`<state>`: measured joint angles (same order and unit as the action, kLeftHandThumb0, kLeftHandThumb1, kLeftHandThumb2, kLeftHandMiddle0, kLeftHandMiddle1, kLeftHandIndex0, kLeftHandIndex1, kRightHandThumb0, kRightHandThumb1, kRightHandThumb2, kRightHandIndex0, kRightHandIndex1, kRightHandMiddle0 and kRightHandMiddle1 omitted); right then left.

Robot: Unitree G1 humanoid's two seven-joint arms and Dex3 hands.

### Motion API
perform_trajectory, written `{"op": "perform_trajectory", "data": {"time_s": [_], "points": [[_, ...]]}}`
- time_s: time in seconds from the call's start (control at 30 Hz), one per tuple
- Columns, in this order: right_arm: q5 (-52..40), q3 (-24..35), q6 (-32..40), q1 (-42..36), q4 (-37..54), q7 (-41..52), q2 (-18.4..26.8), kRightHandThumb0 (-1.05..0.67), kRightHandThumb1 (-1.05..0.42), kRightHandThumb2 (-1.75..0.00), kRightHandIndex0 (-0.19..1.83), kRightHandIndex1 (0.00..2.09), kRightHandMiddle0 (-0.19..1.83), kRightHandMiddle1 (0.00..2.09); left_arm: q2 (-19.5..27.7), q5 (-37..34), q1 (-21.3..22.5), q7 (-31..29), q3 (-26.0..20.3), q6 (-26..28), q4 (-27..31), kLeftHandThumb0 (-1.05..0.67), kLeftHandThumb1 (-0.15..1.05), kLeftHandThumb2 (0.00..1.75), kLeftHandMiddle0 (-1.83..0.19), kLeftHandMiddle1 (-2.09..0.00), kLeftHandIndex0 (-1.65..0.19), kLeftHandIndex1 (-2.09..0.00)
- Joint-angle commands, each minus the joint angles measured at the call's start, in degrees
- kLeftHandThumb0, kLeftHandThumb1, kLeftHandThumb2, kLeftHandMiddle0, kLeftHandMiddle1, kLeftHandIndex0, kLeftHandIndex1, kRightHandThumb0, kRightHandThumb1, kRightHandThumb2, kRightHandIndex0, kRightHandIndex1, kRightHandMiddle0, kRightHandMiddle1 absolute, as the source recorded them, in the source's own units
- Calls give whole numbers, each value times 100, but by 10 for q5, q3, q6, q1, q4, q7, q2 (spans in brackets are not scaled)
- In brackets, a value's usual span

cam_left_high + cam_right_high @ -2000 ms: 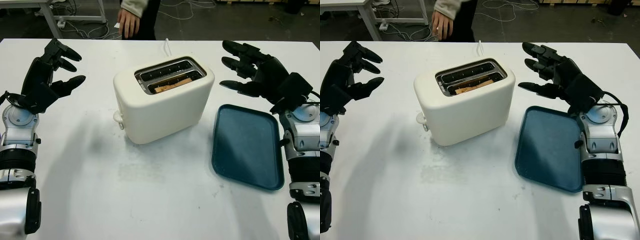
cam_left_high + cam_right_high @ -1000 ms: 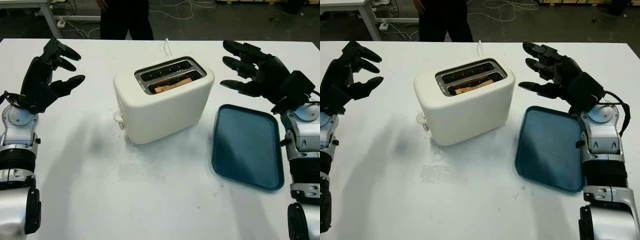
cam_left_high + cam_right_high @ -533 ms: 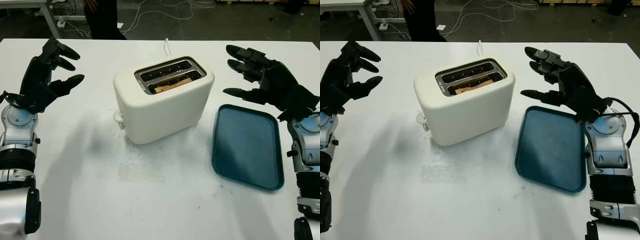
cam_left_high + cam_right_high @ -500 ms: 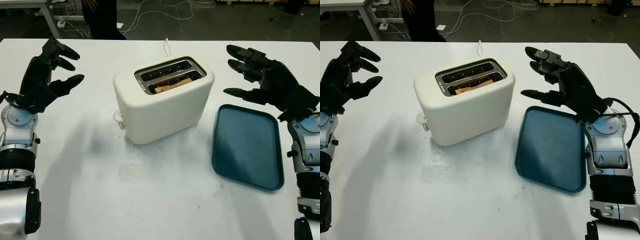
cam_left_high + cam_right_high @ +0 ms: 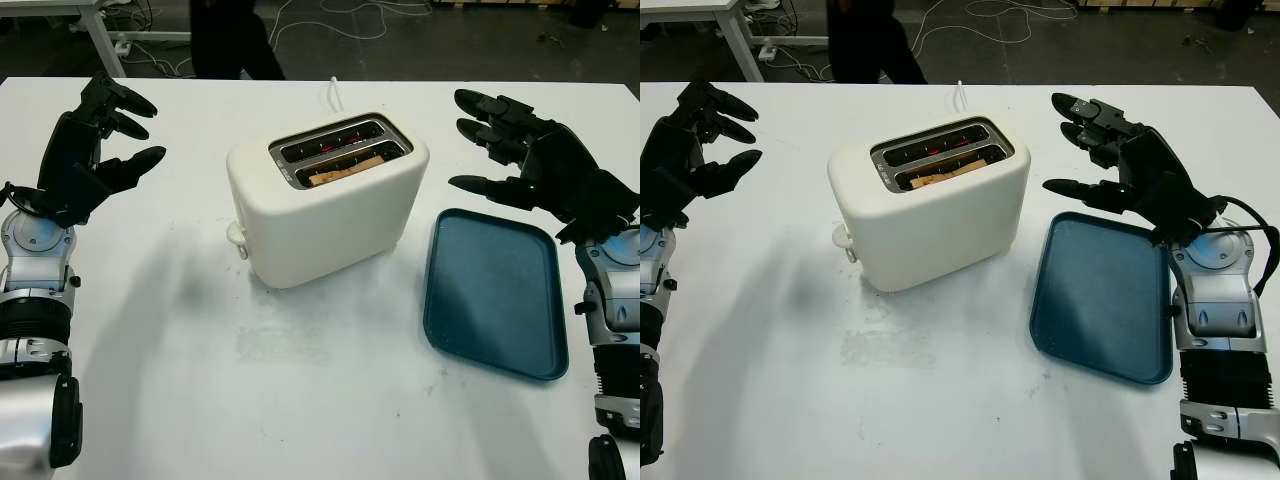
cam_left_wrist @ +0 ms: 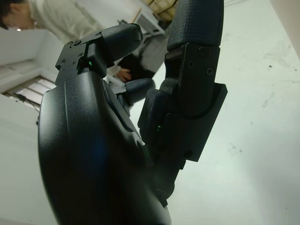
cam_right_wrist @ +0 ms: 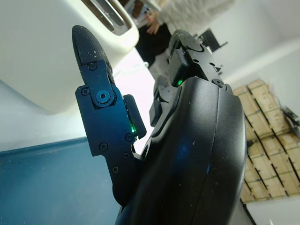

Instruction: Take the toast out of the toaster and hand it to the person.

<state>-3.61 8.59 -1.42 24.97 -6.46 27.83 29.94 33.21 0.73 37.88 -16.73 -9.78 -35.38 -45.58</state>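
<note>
Toast (image 5: 346,169) sits low in the near slot of the toaster (image 5: 325,205) on the counter (image 5: 300,370); right hand (image 5: 535,170), empty, hovers beside it and should pinch the exposed edge, left hand (image 5: 90,150) idle, empty.

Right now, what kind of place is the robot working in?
Probably a robotics lab or workshop, not a kitchen. The toaster and blue tray sit on a bare white table, cables trail over a dark floor behind it, and stacked wooden crates stand in the background.
</note>
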Motion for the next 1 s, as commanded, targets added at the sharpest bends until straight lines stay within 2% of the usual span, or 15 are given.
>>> {"op": "perform_trajectory", "data": {"time_s": [0.0, 0.97], "points": [[-11, 6, 5, 7, 0, 0, 4, -52, -83, 0, 27, 1, 28, 0, -1, -5, -1, 0, 0, 1, 4, -105, 92, 32, 0, -169, -2, -159], [-7, 1, 0, 18, -13, 0, 8, -51, -84, 0, 28, 1, 29, 1, 1, 0, -1, 2, 3, -5, 1, -105, 92, 33, 0, -169, -1, -159]]}}
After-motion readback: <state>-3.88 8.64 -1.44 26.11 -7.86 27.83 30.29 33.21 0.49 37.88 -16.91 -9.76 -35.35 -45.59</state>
